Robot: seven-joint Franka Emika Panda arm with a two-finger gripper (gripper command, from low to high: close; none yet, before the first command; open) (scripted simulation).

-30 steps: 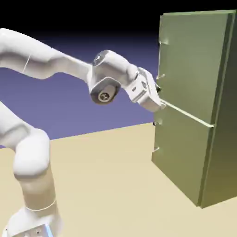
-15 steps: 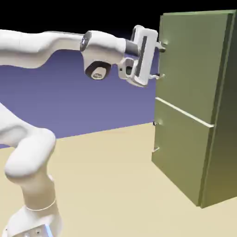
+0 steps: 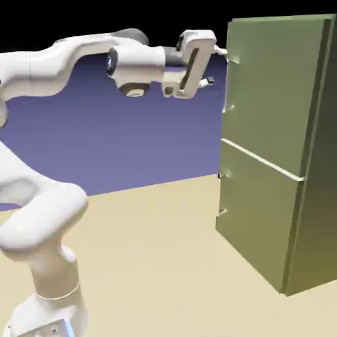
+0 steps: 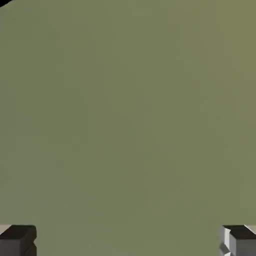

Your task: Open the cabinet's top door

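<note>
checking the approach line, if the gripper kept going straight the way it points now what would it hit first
Most likely the flat face of the top door: olive panel fills the hand view between the open jaws of the gripper, with no handle showing there. How far off it is can't be told.

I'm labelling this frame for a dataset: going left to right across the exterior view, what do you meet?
The white arm → the open end effector, up high → the top door of the olive-green cabinet, closed.
</note>
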